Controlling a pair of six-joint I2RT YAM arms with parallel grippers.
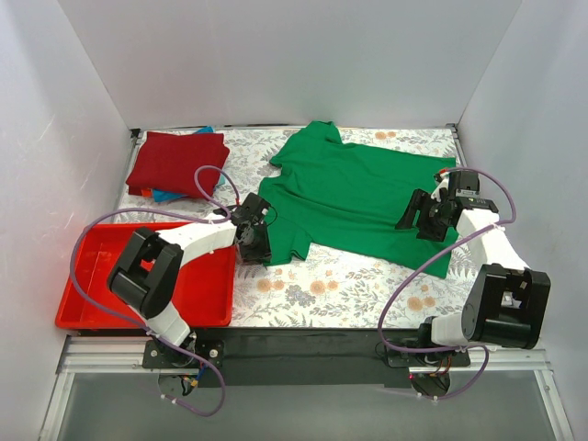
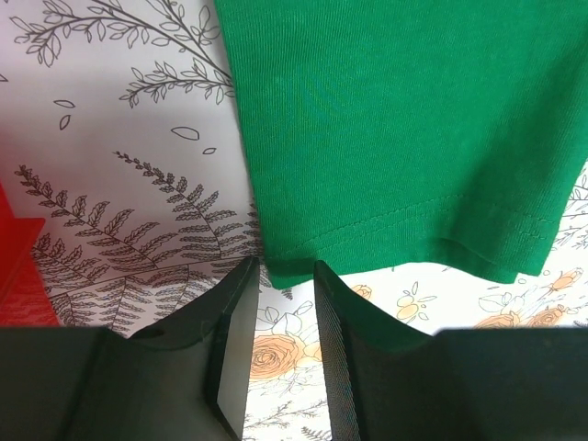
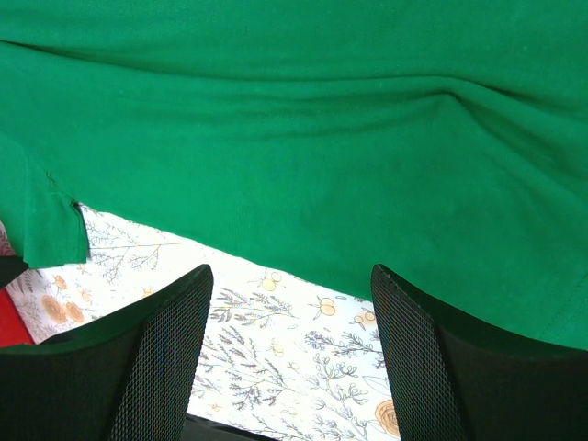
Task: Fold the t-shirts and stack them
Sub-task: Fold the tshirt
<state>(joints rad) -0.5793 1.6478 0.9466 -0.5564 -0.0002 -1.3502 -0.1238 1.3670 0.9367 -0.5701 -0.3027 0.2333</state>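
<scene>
A bright green t-shirt (image 1: pixel 358 193) lies spread flat on the floral table. A dark red t-shirt (image 1: pixel 176 161) lies folded at the back left, on top of a blue one that shows only as an edge (image 1: pixel 168 195). My left gripper (image 1: pixel 257 246) is at the green shirt's near-left sleeve. In the left wrist view the left gripper (image 2: pixel 285 276) is narrowly open, and the sleeve hem corner (image 2: pixel 287 272) lies between its tips. My right gripper (image 1: pixel 418 219) is wide open over the shirt's right part. In the right wrist view the right gripper (image 3: pixel 292 276) is empty, and the green cloth (image 3: pixel 303 119) lies just ahead of it.
A red plastic tray (image 1: pixel 92 276) stands at the front left, beside the left arm; its edge shows in the left wrist view (image 2: pixel 18 266). White walls enclose the table on three sides. Bare floral tablecloth (image 1: pixel 340 289) shows in front of the green shirt.
</scene>
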